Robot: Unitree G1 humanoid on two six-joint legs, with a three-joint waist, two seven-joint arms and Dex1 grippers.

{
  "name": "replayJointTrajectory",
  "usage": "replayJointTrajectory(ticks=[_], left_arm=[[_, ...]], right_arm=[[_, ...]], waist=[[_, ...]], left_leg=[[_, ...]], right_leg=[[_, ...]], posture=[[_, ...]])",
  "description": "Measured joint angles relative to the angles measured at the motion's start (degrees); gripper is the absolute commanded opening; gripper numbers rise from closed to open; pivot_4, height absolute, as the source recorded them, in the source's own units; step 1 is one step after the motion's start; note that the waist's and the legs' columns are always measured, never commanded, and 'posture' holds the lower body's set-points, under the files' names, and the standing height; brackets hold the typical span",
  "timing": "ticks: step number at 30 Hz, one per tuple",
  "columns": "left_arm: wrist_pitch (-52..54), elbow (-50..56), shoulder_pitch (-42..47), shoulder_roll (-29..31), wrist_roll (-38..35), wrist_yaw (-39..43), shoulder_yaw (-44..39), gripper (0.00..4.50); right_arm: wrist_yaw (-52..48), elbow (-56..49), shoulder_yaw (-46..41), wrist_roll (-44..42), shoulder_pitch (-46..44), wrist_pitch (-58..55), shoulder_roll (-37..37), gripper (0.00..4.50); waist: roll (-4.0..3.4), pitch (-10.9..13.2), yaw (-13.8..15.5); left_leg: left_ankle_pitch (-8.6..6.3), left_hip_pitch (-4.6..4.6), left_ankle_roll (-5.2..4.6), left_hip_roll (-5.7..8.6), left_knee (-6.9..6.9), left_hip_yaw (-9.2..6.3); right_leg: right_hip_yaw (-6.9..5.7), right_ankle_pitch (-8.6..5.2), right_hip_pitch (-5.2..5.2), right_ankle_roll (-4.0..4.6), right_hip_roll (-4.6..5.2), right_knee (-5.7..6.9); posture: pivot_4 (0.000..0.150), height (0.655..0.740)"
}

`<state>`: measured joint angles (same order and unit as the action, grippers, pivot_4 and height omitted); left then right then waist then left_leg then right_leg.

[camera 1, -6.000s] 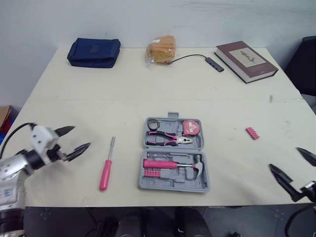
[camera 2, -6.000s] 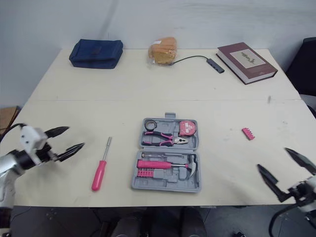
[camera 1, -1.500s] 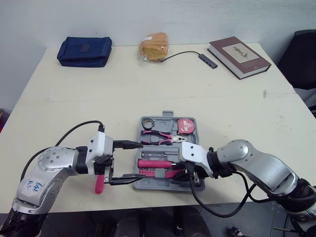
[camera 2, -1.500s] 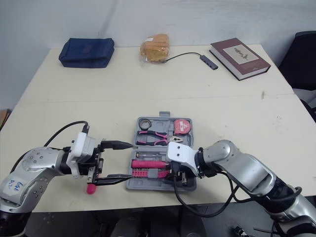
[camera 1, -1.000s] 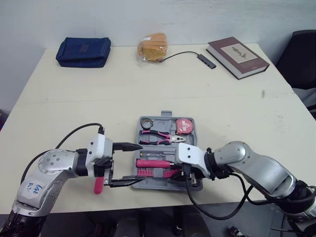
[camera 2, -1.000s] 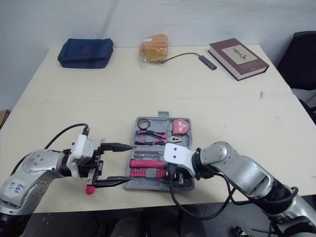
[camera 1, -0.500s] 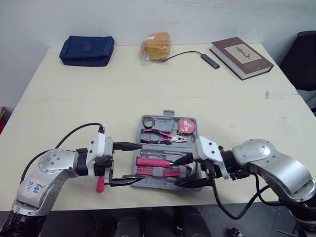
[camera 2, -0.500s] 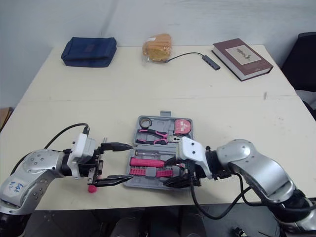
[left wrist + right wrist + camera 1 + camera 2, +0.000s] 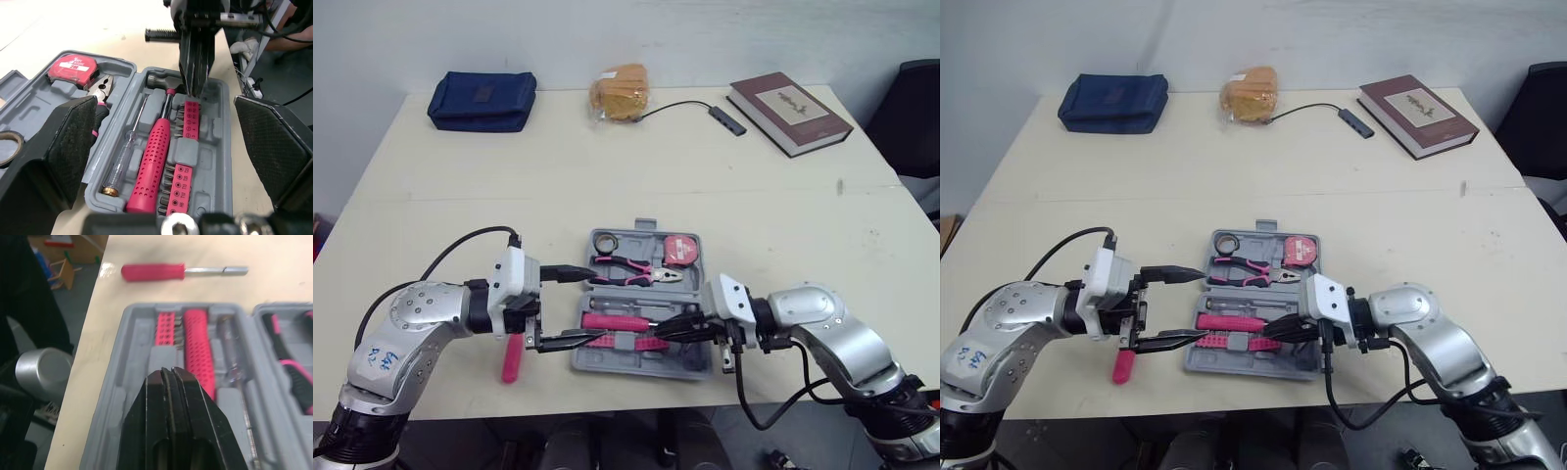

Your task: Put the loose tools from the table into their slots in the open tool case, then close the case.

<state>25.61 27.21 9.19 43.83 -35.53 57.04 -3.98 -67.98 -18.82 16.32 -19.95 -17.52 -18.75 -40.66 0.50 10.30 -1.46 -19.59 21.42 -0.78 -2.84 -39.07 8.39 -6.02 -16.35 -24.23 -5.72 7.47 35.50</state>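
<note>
The left gripper is spread wide and empty at the left edge of the open tool case, with one fingertip near the handles of the pliers and the other low over the front half. The right gripper points in from the opposite side, fingers pressed together, with its tips over the pink bit rack beside the pink-handled hammer. The loose pink screwdriver lies on the table just left of the case, partly behind the left gripper.

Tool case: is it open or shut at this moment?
Open. The tool case lies spread flat on the table, pliers, tape measure and hammer visible in their slots.
</note>
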Motion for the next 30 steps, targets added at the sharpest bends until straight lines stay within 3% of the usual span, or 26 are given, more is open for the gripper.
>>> replayJointTrajectory(ticks=[15, 22, 25, 30], left_arm=[[2.84, 2.24, 0.02, 0.12, -0.14, -2.48, -0.04, 4.5], [1.14, 3.38, -3.98, 0.01, 1.17, -5.52, -3.29, 4.5], [-1.9, 1.3, -10.26, -1.54, 2.47, -7.6, -9.75, 4.5], [-9.82, -4.8, -21.22, -2.67, 7.2, -7.65, -18.3, 4.5]], right_arm=[[1.47, 0.99, 4.31, 7.65, 1.19, 3.36, 0.36, 0.06], [1.85, 3.25, -1.51, 2.81, 8.17, 11.43, 4.17, 0.06], [-0.67, 3.89, -13.83, -4.99, 11.0, 11.52, -1.52, 0.79], [-1.86, 17.15, -33.14, -6.46, 12.17, 20.04, -8.64, 3.19]], waist=[[0.02, -0.02, 0.03], [0.03, -0.02, 0.02], [0.0, 0.0, 0.05], [0.04, 0.0, 0.13]], left_leg=[[0.01, -0.07, 0.02, -0.03, -0.02, 0.0], [0.01, -0.07, 0.03, 0.0, -0.01, 0.02], [-0.01, -0.08, -0.11, 0.01, -0.04, 0.06], [-0.09, -0.17, -0.1, -0.03, 0.02, 0.05]], right_leg=[[0.0, 0.0, 0.04, 0.0, -0.01, 0.04], [0.01, 0.0, 0.04, 0.0, -0.03, 0.02], [0.04, 0.02, 0.06, -0.04, 0.09, -0.01], [-0.05, 0.0, 0.17, -0.01, 0.0, -0.15]], posture=[[0.15, 0.74], [0.15, 0.74], [0.15, 0.74], [0.15, 0.74]])
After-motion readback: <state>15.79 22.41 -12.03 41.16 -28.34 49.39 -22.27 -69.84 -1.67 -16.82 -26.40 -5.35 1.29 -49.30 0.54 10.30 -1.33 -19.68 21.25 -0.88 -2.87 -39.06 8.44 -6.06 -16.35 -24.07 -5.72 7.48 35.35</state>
